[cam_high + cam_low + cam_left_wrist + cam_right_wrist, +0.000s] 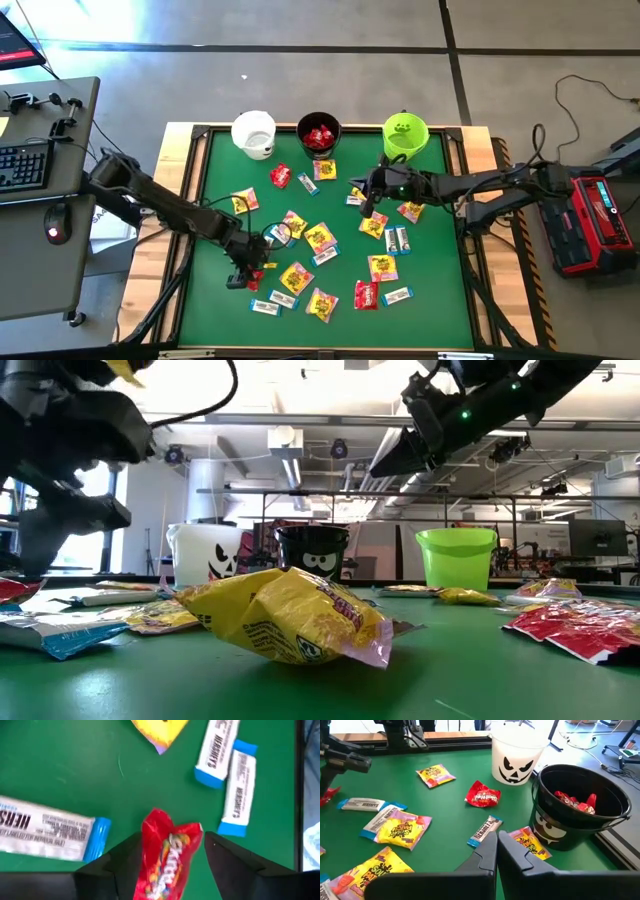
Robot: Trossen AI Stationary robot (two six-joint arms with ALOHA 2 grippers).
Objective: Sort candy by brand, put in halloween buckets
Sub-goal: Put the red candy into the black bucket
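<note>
Left claw: low over the near-left worktop, fingers spread on either side of a red packet, probably lining up a grasp; no squeeze visible.
Right claw: fingers together, empty, hovering near the black bucket.
Black bucket: already holds red packets, likely this one's destination.
Other candy: scattered across the worktop.

Three buckets stood in a row along the far edge of the surface; the middle bucket held packets. Candy lay scattered before them. The left tool was at the near left, the right tool before the rightmost bucket.
</note>
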